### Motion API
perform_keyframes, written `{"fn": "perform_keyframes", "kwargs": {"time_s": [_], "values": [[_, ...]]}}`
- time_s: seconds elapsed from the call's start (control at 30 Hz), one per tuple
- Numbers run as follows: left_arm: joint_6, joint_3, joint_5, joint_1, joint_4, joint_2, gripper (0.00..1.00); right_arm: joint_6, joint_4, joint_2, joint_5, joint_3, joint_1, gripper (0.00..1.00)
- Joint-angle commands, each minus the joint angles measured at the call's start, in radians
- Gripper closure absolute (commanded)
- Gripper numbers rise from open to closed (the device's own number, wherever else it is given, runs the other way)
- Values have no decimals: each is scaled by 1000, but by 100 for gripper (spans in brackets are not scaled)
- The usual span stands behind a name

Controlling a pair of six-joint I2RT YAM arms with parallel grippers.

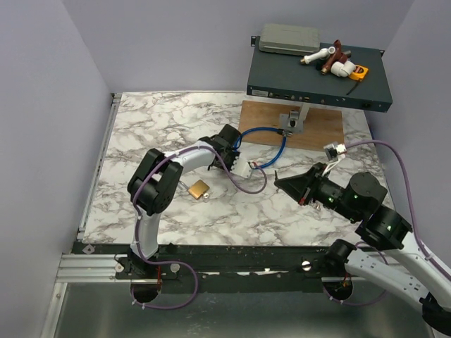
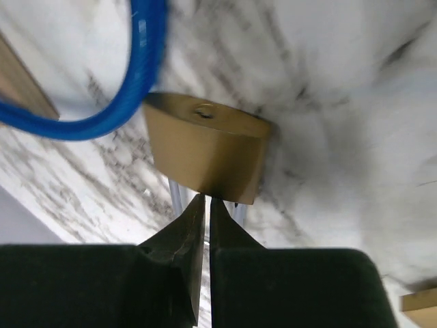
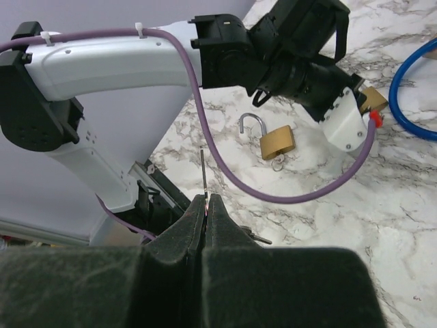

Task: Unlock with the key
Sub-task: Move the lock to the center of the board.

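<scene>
My right gripper [image 3: 207, 198] is shut on the key [image 3: 204, 171], whose slim grey blade sticks straight out past the fingertips. In the top view this gripper [image 1: 277, 182] points left over the marble and the key is too small to make out. My left gripper [image 2: 207, 198] is closed at the shackle of a brass padlock [image 2: 205, 150], whose silver shackle legs run down either side of the fingertips. The right wrist view shows that padlock [image 3: 373, 100] at the left gripper's tip. A second brass padlock [image 3: 276, 141] lies on the marble with its shackle swung open; it also shows from above [image 1: 199, 189].
A blue cable [image 1: 271, 149] loops beside the left gripper, in front of a wooden board [image 1: 317, 127]. A dark rack unit [image 1: 317, 77] at the back carries pipe fittings and a grey box. Purple cables trail from both arms. The marble table [image 1: 141, 127] ends at walls on the left and at the back.
</scene>
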Motion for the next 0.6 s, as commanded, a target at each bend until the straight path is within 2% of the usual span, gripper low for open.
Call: {"fn": "perform_keyframes", "kwargs": {"time_s": [0.0, 0.2, 0.4, 0.57], "values": [[-36, -31, 23, -60, -121, -27, 94, -9, -54, -21, 25, 36, -5, 99], [-114, -126, 74, -129, -124, -94, 93, 7, -89, -65, 38, 44, -5, 99], [-269, -141, 193, -231, -196, -116, 91, 20, -129, -101, 45, 62, -5, 99], [-336, -161, 260, -333, -218, -128, 89, 34, -161, -127, 79, 74, -5, 99]]}}
